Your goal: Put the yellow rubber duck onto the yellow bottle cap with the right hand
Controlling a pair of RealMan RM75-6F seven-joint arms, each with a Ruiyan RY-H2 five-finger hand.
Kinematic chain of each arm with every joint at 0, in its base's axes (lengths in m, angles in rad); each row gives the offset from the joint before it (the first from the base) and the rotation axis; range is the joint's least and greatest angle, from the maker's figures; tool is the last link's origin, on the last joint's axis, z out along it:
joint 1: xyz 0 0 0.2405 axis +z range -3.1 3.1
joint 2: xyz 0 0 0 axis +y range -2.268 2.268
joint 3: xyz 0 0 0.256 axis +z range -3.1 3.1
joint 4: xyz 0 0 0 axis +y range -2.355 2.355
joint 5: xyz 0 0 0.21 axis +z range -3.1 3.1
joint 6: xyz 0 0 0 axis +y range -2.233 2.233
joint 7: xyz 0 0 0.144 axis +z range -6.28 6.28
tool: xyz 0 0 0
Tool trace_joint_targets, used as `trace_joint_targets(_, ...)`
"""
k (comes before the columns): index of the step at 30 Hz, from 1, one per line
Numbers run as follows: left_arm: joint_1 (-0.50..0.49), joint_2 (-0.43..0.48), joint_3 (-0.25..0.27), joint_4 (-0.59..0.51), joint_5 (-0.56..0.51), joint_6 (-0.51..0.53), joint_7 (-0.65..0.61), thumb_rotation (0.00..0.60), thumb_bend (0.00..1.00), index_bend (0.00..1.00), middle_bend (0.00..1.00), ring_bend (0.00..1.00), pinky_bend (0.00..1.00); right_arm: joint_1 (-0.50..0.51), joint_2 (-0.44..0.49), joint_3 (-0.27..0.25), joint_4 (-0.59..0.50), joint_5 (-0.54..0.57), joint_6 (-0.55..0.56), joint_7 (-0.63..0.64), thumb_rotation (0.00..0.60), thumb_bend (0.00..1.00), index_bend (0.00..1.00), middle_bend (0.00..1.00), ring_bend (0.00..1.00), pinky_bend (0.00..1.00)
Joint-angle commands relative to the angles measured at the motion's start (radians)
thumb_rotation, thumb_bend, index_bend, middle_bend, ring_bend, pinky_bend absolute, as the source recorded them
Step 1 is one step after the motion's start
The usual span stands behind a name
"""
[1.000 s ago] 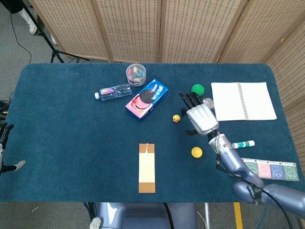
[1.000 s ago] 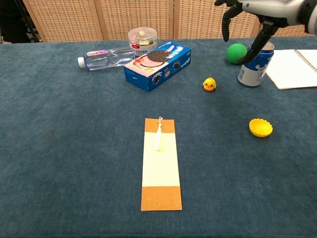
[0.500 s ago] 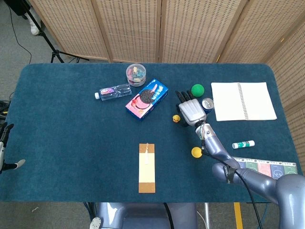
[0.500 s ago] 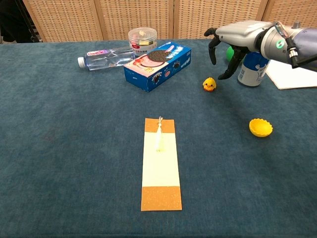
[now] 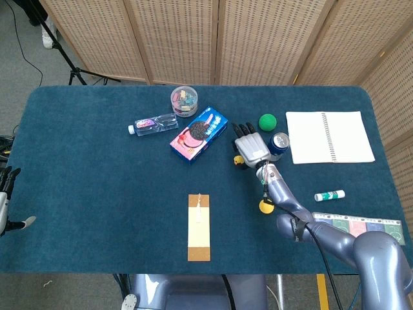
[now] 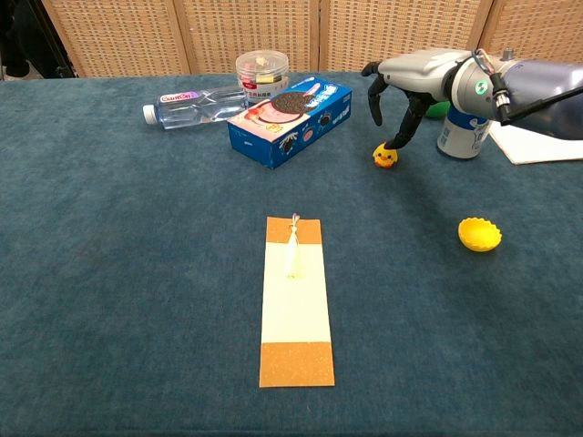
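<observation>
Where the head camera looks down on the dark blue carpet-like table top (image 5: 97,194), the grey metal right hand (image 5: 250,147) hangs over the small yellow rubber duck (image 5: 238,160), its dark fingers apart and holding nothing, while the scalloped yellow plastic bottle cap (image 5: 266,206) lies well apart, nearer the robot. Beside the hand stand a blue drink can (image 5: 279,143) and a green ball (image 5: 267,121); a white spiral notebook (image 5: 329,136) lies flat further right. Only dark fingertips of the left hand (image 5: 6,184) show at the table's edge, so I cannot tell its state. From the chest camera, the right hand's (image 6: 393,96) curved fingers arch down, one fingertip touching the duck's (image 6: 385,157) top, the duck resting on the cloth. The cap (image 6: 479,234) sits alone, open side up.
</observation>
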Motion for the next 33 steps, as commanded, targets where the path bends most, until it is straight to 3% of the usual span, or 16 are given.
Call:
trace_joint_targets(1, 0.000, 0.000, 0.001, 0.000, 0.000, -0.001, 0.000, 0.600, 0.00, 0.00, 0.00, 0.00, 0.00, 0.006, -0.009, -0.001, 0.020, 0.018, -0.013, -0.005, 0.600, 0.26, 0.46, 0.00, 0.00, 0.00)
trace_joint_targets(15, -0.008, -0.005, -0.002, 0.006, -0.013, -0.010, 0.007, 0.600, 0.00, 0.00, 0.00, 0.00, 0.00, 0.032, -0.056, -0.013, 0.124, 0.100, -0.079, -0.035, 0.600, 0.26, 0.46, 0.00, 0.00, 0.00)
trace_joint_targets(33, -0.017, -0.013, -0.006, 0.009, -0.040, -0.018, 0.027, 0.600, 0.00, 0.00, 0.00, 0.00, 0.00, 0.050, -0.096, -0.015, 0.200, 0.071, -0.118, 0.036, 0.600, 0.26, 0.46, 0.00, 0.00, 0.00)
